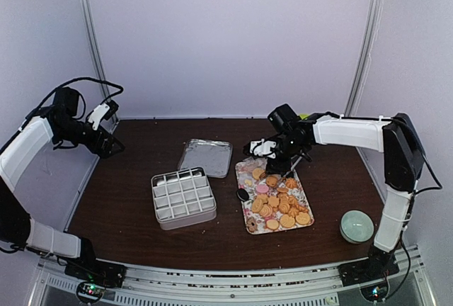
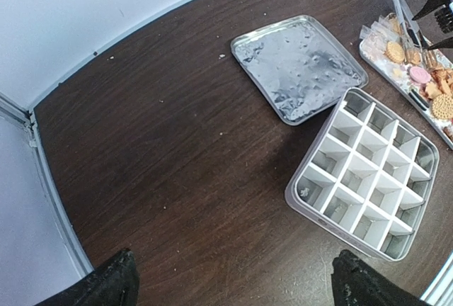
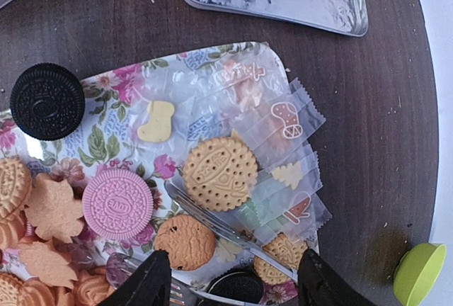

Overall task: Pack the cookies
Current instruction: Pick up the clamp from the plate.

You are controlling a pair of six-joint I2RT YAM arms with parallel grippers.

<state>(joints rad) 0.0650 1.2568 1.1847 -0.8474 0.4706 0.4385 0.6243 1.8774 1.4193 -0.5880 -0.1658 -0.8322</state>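
Observation:
The cookies (image 1: pixel 279 203), mostly golden with a few pink and dark ones, lie piled on a floral tray (image 1: pixel 243 171). In the right wrist view I see a golden cookie (image 3: pixel 220 173), a pink one (image 3: pixel 117 203) and a black one (image 3: pixel 47 100) on the tray (image 3: pixel 106 136). My right gripper (image 1: pixel 282 166) hangs open just above the tray's far end, its jaws (image 3: pixel 230 281) straddling metal tongs (image 3: pixel 233 231) without touching them. My left gripper (image 1: pixel 112 146) is open and empty at the far left, well away from the cookies (image 2: pixel 425 76).
A white box with a grid of compartments (image 1: pixel 182 196) stands left of the tray, its metal lid (image 1: pixel 205 157) lying behind it. Clear printed bags (image 3: pixel 283 129) lie on the tray's far end. A mint bowl (image 1: pixel 356 226) sits at the front right. A dark cookie (image 1: pixel 243 195) lies on the tray's left edge.

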